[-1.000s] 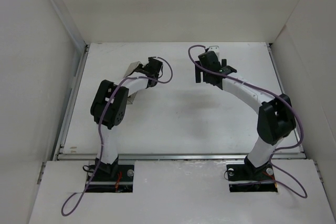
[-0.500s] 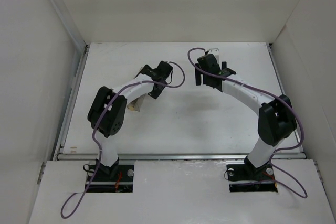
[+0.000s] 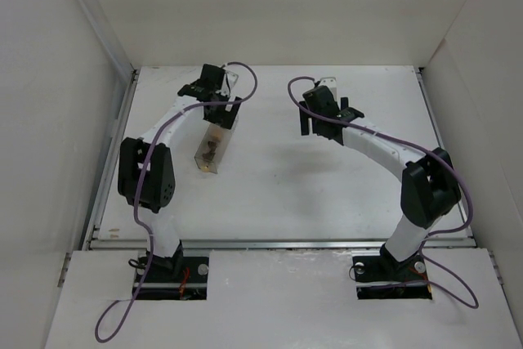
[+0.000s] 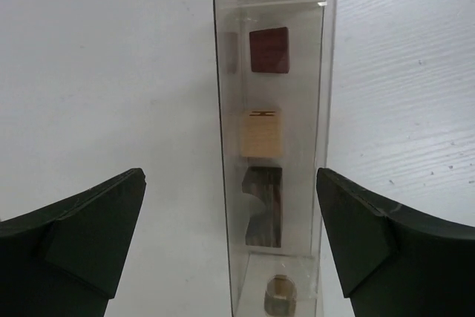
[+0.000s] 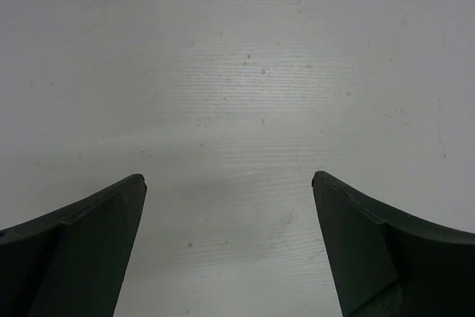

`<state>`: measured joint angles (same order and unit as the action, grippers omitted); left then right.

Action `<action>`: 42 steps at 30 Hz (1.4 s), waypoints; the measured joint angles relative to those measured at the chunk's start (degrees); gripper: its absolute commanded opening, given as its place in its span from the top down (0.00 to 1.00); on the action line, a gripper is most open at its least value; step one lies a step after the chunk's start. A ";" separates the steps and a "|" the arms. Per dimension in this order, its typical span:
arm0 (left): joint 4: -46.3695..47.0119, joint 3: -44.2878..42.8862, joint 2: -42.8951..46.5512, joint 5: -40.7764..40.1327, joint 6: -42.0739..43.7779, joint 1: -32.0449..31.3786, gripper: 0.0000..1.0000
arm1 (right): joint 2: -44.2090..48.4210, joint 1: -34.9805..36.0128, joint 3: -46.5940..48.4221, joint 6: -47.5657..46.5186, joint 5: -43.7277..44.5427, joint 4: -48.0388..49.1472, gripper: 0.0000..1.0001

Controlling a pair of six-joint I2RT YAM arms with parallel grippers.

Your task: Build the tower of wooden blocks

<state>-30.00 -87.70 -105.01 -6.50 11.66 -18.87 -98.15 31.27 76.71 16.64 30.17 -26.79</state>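
Left gripper: our jaws are spread wide and hold nothing. They hover at the far end of the box, one finger on each side, which looks lined up for a grasp.
Box: lies flat on the table, left of centre.
Blocks: in a row inside the box, none stacked. The maroon piece is furthest from our fingers, the tan cube and the dark block are in the middle, and a small brown piece is closest.
Right gripper: wide open and empty, well apart from the box. We judge it is waiting.
Next: the blocks must come out first, we judge.
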 measured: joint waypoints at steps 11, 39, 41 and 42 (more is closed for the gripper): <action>-2.25 -0.72 -4.37 12.39 0.74 2.51 0.15 | 0.00 0.59 -0.90 0.00 -0.15 -0.37 0.00; 13.90 8.50 -7.61 -35.19 10.54 -18.86 1.00 | -0.02 1.79 -0.90 5.51 9.20 -4.90 0.00; 15.28 8.44 -7.58 -37.53 11.39 -18.88 1.00 | -0.02 1.79 -0.90 6.36 10.27 -5.51 0.00; 15.45 8.22 -7.58 -38.10 11.45 -18.78 1.00 | -0.02 1.79 -0.90 6.71 10.45 -5.75 0.00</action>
<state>-14.55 -79.48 -112.60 -44.60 23.11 -37.65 -98.17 33.06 75.81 23.35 40.62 -32.53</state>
